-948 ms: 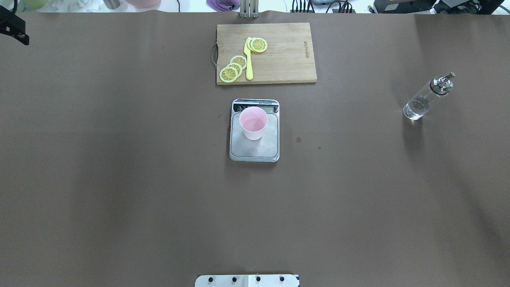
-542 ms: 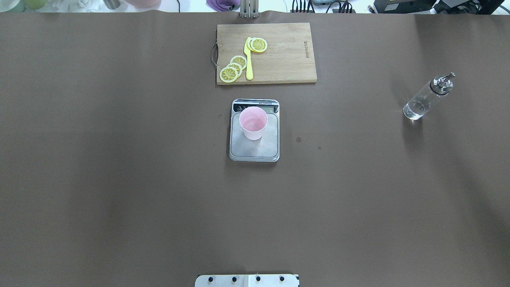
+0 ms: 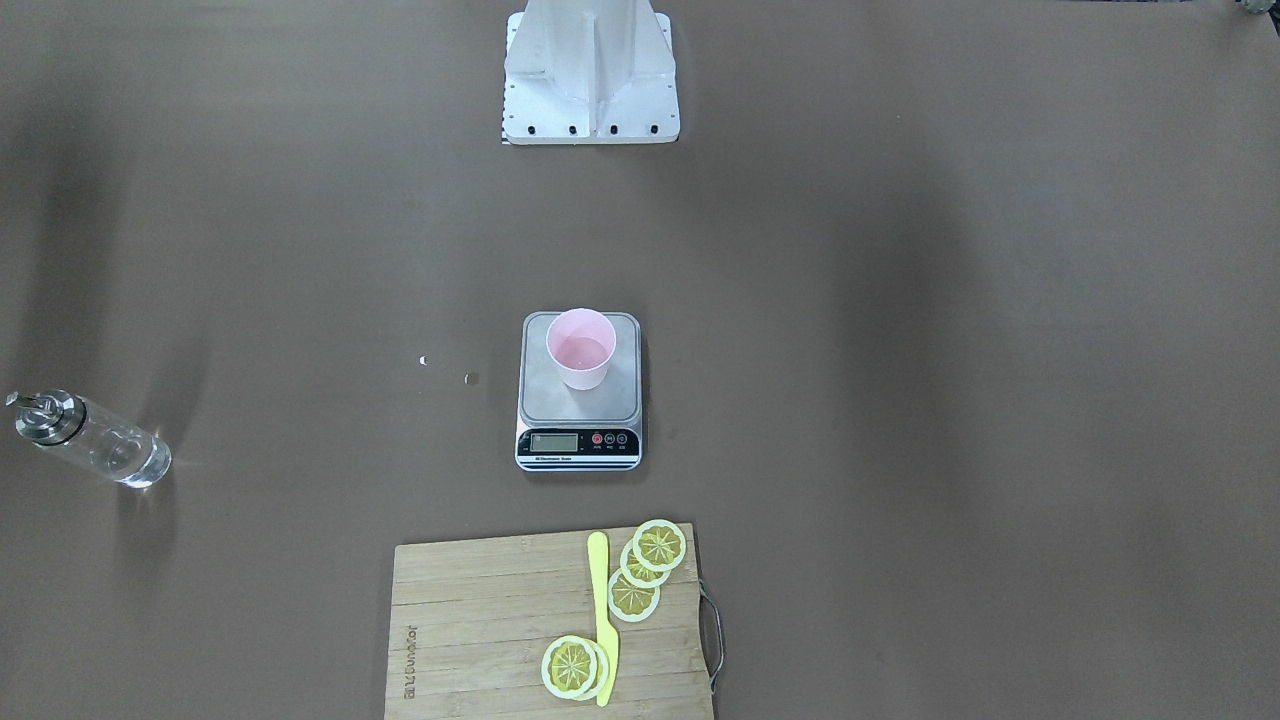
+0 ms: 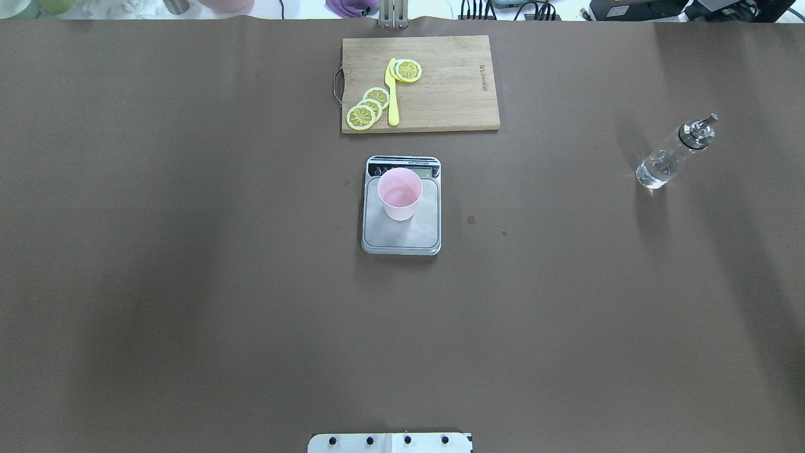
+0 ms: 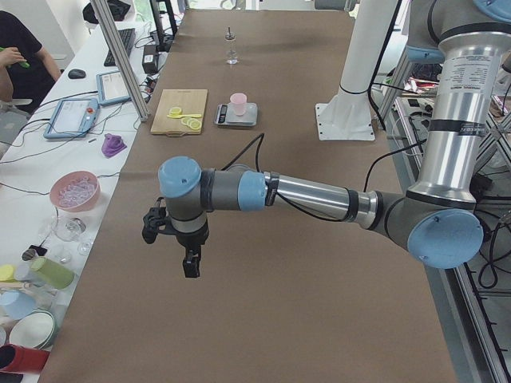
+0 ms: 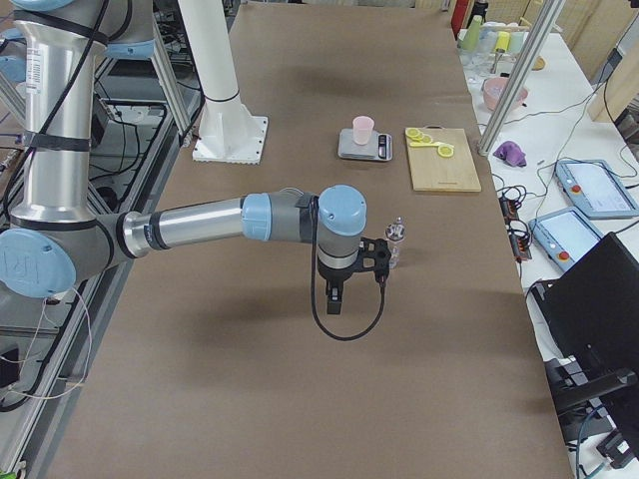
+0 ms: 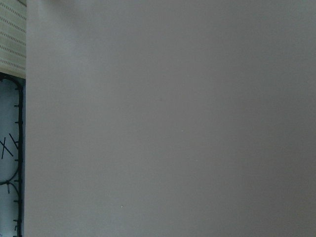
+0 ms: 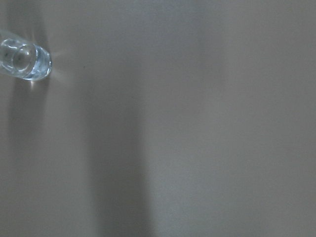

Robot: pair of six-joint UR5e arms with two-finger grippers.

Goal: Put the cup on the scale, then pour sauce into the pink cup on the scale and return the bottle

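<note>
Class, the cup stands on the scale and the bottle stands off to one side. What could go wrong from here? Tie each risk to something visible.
The bottle is smooth clear glass, far from the scale: it might slip during the long carry. The cup has a small mouth close to the display strip: a stray pour could wet it, or the spout could tip the cup.

Scale (image 4: 402, 238) bearing cup (image 4: 399, 195): table (image 4: 188, 283) centre. Cutting board (image 4: 453, 94): near, beyond the scale, gap between. Bottle (image 4: 663, 165): far right, well apart, open tabletop all round; approach from above seemingly unobstructed.
</note>
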